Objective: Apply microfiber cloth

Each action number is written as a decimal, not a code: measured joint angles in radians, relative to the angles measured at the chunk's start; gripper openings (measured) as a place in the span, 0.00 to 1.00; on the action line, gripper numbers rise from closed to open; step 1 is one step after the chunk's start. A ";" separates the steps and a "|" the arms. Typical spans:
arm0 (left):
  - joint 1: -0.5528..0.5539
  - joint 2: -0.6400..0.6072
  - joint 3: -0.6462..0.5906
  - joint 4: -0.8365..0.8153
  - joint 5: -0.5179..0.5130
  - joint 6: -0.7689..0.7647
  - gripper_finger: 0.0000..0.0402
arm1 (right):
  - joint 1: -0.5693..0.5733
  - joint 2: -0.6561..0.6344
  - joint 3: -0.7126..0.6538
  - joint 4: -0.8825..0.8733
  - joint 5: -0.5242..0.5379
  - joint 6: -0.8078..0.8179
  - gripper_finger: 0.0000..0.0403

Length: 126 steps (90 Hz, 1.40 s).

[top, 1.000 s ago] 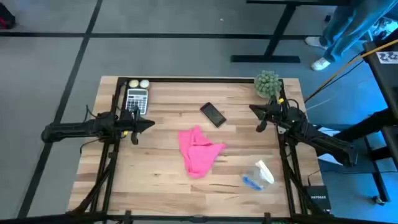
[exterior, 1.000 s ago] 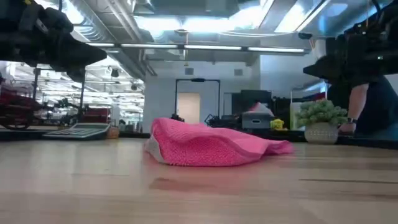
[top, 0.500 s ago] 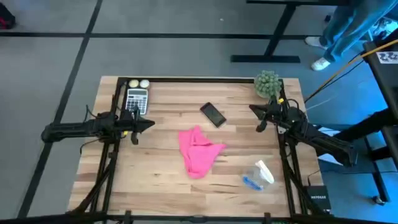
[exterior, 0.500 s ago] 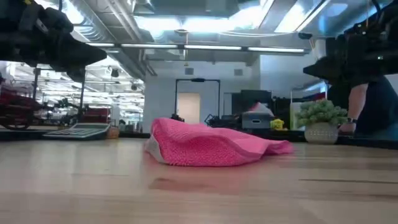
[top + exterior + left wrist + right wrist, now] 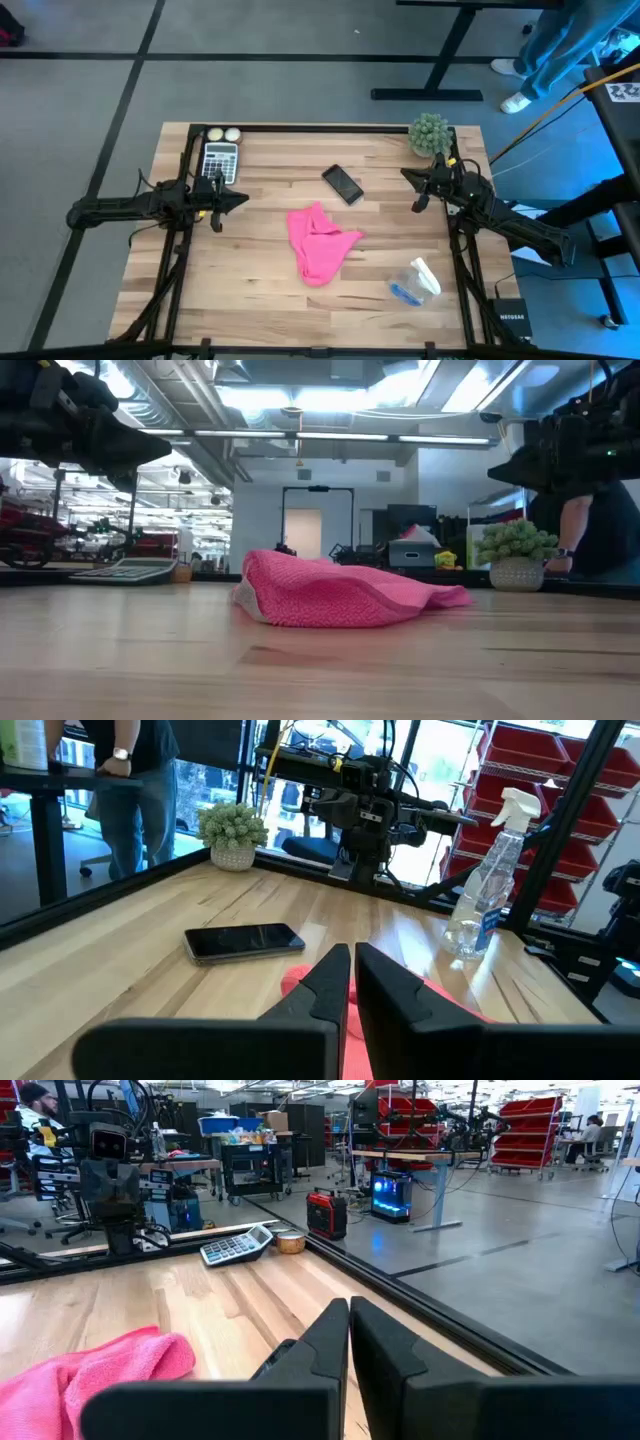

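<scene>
The bright pink microfiber cloth [image 5: 320, 243] lies crumpled in irregular folds on the wooden table's middle, also in the low view [image 5: 335, 592]. A black phone [image 5: 342, 184] lies flat just beyond it, toward the far edge. My left gripper [image 5: 243, 199] hovers at the table's left side, shut, pointing toward the cloth. My right gripper [image 5: 405, 175] hovers at the far right, shut, near the plant. Both hang above the table and touch nothing. The left wrist view shows the phone [image 5: 243, 941] and a strip of cloth [image 5: 300, 982] past the shut fingers.
A calculator [image 5: 220, 159] and two small round items [image 5: 223, 134] sit at the far left corner. A potted plant [image 5: 430, 134] stands at the far right corner. A clear-and-blue spray bottle [image 5: 415, 282] stands near the right front. A person stands beyond the table's far right.
</scene>
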 joint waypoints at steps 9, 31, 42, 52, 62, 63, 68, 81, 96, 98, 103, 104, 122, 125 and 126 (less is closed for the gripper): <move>0.000 0.000 0.000 0.000 0.000 0.000 0.01 | 0.000 0.000 0.000 0.000 0.000 0.000 0.00; 0.000 0.000 0.000 0.000 0.000 0.000 0.01 | 0.000 0.000 0.000 0.003 0.029 -0.049 0.00; 0.000 0.000 0.000 0.000 0.000 0.000 0.01 | 0.000 0.000 0.000 0.003 0.031 -0.051 0.00; 0.000 0.000 0.000 0.000 0.000 0.000 0.01 | 0.000 0.000 0.000 0.005 0.009 -0.012 0.00; 0.000 0.000 0.000 0.000 0.000 0.000 0.01 | 0.000 0.000 0.000 0.032 -0.088 0.219 0.00; 0.000 0.000 0.000 0.000 0.000 0.000 0.01 | 0.000 0.000 0.000 0.039 -0.090 0.229 0.00; 0.000 0.000 0.000 0.000 0.000 0.000 0.01 | 0.000 0.000 0.000 0.065 -0.081 0.249 0.00; 0.000 0.000 0.000 0.000 0.000 0.000 0.01 | 0.000 0.000 0.000 0.101 0.017 0.265 0.00; 0.000 0.000 0.000 0.000 0.000 0.000 0.01 | 0.000 0.031 0.000 0.159 0.123 0.258 0.00; 0.000 0.000 0.000 0.000 0.000 0.000 0.01 | 0.000 0.039 0.000 0.171 0.126 0.248 0.00; 0.000 0.000 0.000 0.000 -0.001 0.009 0.01 | 0.000 0.073 0.002 0.213 0.123 0.220 0.00; 0.000 0.000 0.000 0.000 -0.001 0.016 0.01 | 0.000 0.081 0.003 0.219 0.122 0.215 0.00; 0.000 0.000 0.000 0.036 -0.019 0.189 0.01 | 0.000 0.302 0.157 0.252 0.122 0.119 0.00; 0.000 0.000 0.000 0.044 -0.020 0.195 0.01 | 0.000 0.354 0.193 0.228 0.122 0.101 0.00; 0.000 0.000 0.000 0.046 -0.020 0.195 0.01 | 0.000 0.371 0.206 0.219 0.122 0.098 0.00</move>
